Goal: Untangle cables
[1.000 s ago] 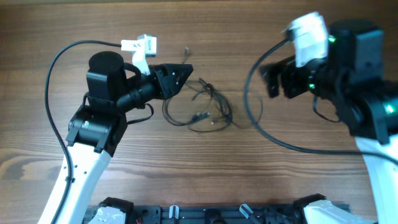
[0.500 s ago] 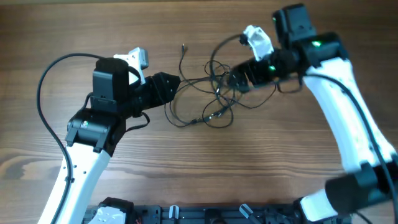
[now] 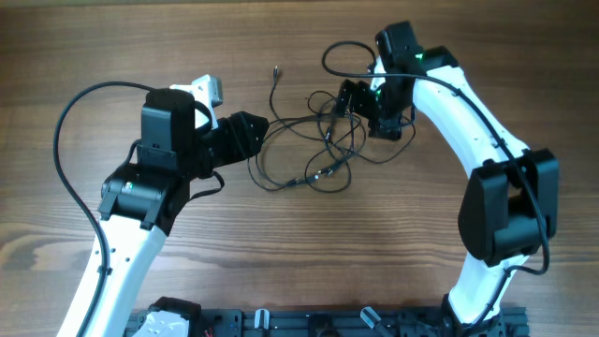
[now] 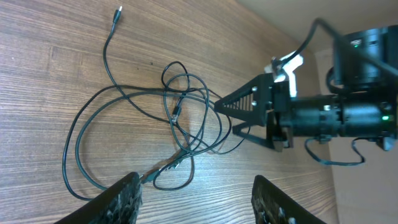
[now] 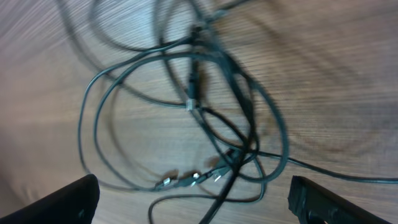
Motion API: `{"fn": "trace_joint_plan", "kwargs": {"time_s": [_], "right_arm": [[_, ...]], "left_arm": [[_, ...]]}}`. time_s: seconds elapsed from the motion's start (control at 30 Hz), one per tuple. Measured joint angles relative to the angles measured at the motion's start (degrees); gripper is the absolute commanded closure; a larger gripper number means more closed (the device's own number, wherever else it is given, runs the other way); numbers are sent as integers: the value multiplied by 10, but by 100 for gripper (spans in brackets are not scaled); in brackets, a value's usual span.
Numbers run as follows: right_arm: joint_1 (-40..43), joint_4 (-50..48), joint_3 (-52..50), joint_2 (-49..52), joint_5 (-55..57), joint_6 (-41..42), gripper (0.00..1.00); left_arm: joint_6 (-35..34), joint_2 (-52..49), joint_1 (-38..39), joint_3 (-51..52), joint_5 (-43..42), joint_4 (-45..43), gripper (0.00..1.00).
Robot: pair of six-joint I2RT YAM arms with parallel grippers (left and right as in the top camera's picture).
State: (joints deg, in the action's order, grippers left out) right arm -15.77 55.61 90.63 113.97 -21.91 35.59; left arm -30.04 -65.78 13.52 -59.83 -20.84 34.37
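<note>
Soft, even light falls from above on the wooden table (image 3: 94, 37), bright without glare, and the cables (image 3: 309, 150) throw only faint shadows. The overhead and left wrist views are sharp. The right wrist view is smeared with motion blur, worst toward 10 o'clock.

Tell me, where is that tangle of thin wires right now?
Seen from overhead, the cables lie near the middle of the wooden table, between the left tool and the right tool.
</note>
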Motion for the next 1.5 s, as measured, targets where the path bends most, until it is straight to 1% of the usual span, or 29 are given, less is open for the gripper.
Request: {"fn": "trace_joint_plan", "kwargs": {"time_s": [0.03, 0.07, 0.1, 0.2, 0.27, 0.33, 0.37, 0.5, 0.57, 0.6, 0.7, 0.77, 0.93, 1.1, 1.23, 1.33, 1.43, 1.5], "right_arm": [[0, -11, -11, 1, 5, 19, 55], [0, -27, -26, 2, 12, 37, 90], [0, -46, -42, 3, 15, 49, 96], [-2, -64, -66, 3, 16, 54, 96], [-2, -71, -66, 3, 2, 17, 96], [-2, -45, -57, 3, -13, -15, 96], [-2, -18, -38, 3, -23, -43, 96], [-5, 78, 98, -16, -20, -161, 96], [-14, 118, 184, -51, -2, -225, 96], [-23, 129, 238, -95, 8, -258, 95], [-27, 130, 292, -170, 15, -288, 96], [-27, 116, 306, -217, 16, -296, 96], [-27, 36, 309, -316, 2, -294, 96], [-27, -92, 309, -384, -52, -263, 96], [-27, -214, 310, -410, -66, -232, 96], [-27, -210, 311, -415, -56, -227, 96], [-27, -178, 313, -400, 14, -206, 96], [-27, -202, 313, -370, 28, -183, 96]], "left_arm": [[0, 0, 0, 0, 0, 0, 41], [0, 0, 0, 0, 0, 0, 41], [0, 0, 0, 0, 0, 0, 41], [0, 0, 0, 0, 0, 1, 38], [0, 0, 0, 0, 0, 2, 37], [0, 0, 0, 0, -1, 3, 32], [0, 0, 0, 0, -1, 6, 28], [5, 0, 0, 0, -2, 22, 18], [5, 0, 0, 0, -2, 28, 11], [5, 0, 0, 0, -2, 28, 7], [6, 0, 0, 0, -2, 30, 3], [6, 0, 0, 0, -2, 30, 0], [6, 0, 0, 0, -2, 33, 0], [7, -18, 7, 0, -2, 47, 0], [7, -45, 44, 0, -2, 47, 0], [7, -53, 60, 0, -2, 41, 0], [7, -53, 69, 0, -3, 38, 0], [7, -53, 69, 0, -3, 38, 0]]}}
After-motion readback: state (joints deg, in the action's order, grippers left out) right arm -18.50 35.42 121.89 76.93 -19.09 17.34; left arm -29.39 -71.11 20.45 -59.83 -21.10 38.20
